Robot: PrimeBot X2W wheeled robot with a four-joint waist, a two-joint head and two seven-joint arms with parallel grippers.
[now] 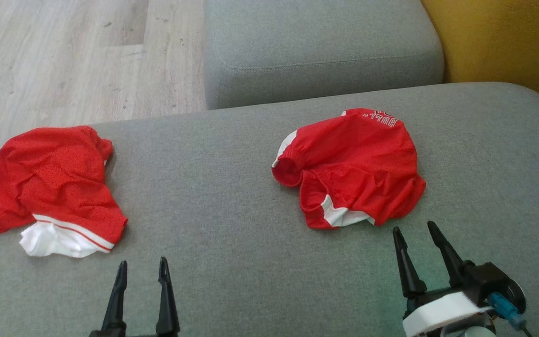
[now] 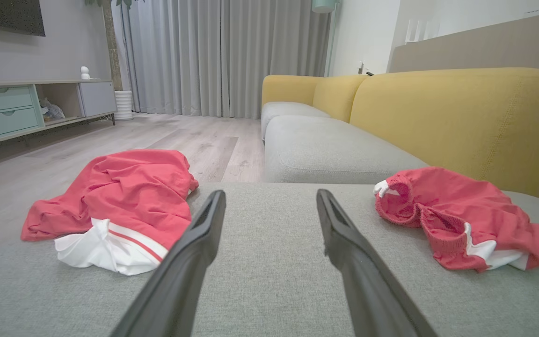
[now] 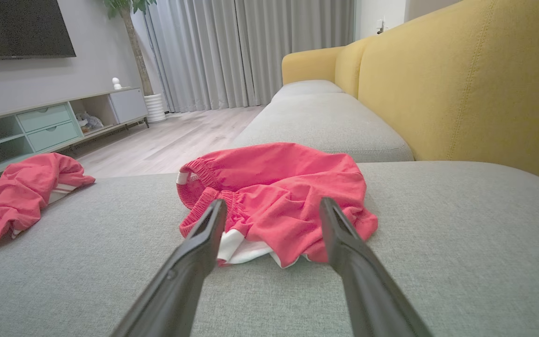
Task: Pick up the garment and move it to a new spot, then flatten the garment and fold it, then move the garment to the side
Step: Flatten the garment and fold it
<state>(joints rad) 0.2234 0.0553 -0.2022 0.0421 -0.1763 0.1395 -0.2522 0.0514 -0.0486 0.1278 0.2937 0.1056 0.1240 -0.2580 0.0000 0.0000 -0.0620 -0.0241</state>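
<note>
Red shorts point(image 1: 353, 159) just beyond right end effector point(image 1: 413, 226), waistband leftward, long axis crosswise, it and left end effector point(image 1: 142, 261) gaping, empty.

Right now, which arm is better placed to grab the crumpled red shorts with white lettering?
Probably the right: the right gripper, open, points at the red shorts, fingertips just short of their hem; the left gripper sits farther away.
</note>
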